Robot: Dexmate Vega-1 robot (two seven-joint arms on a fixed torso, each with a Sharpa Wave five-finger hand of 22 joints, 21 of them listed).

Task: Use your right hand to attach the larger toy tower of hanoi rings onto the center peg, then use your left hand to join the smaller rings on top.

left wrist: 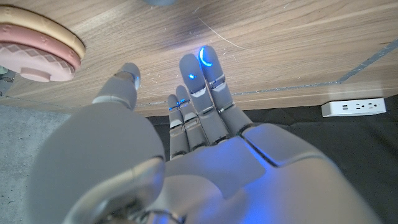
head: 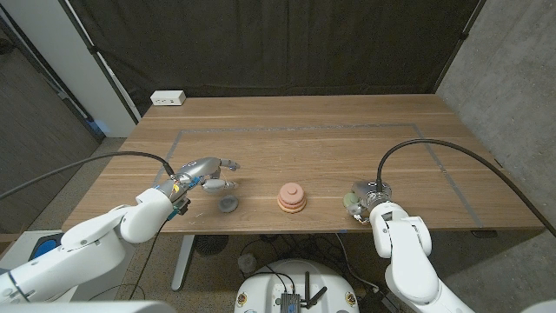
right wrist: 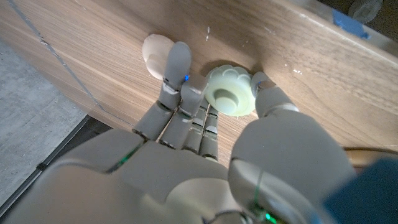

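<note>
fingers of the right robot hand [right wrist: 205, 118] pinch the green ring [right wrist: 229, 91]; it should lift cleanly toward the peg stack [head: 291, 198]; left robot hand [head: 201, 173] hovers spread, empty.

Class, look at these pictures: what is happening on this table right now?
A two-armed robot is stacking toy rings on a wooden table. A stack of pink and orange rings already sits mid-table. The right robot hand pinches a pale green ring near the table's front edge, with a cream piece lying just beyond its fingers. The left robot hand hovers open, holding nothing, with a small grey ring close by on the table.
</note>
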